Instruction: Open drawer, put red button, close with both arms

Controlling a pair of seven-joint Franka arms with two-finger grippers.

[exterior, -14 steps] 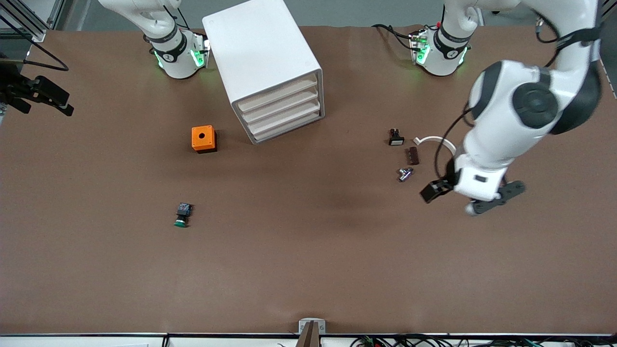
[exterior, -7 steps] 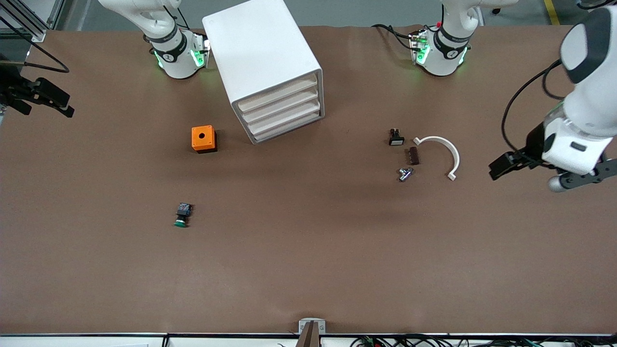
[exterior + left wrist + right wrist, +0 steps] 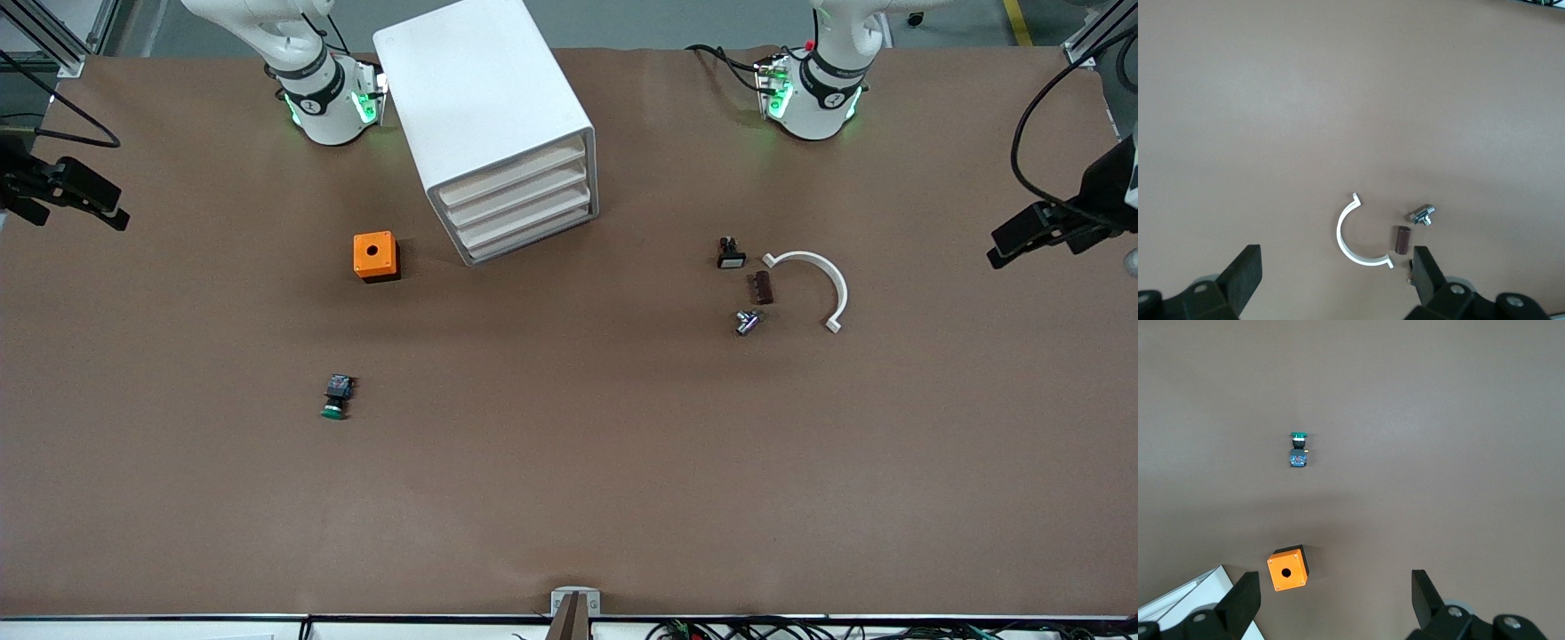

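The white cabinet (image 3: 484,116) stands near the arm bases, and all of its stacked drawers (image 3: 524,206) are pushed in. No red button shows in any view. My left gripper (image 3: 1062,251) hangs open and empty high above the table at the left arm's end. In the left wrist view its jaws (image 3: 1335,267) stand wide with the white arc and small parts in sight. My right gripper (image 3: 80,218) hangs open and empty high above the table at the right arm's end. In the right wrist view it (image 3: 1335,587) looks down past the cabinet's corner (image 3: 1191,597).
An orange box with a hole (image 3: 375,256) sits beside the cabinet. A green-capped button (image 3: 335,397) lies nearer the camera. Toward the left arm's end lie a black white-faced switch (image 3: 731,253), a brown piece (image 3: 761,287), a metal part (image 3: 747,321) and a white arc (image 3: 822,280).
The left arm has swung from over the white arc and small parts up and out toward its own end of the table. The right gripper has drifted slightly. Both stay open.
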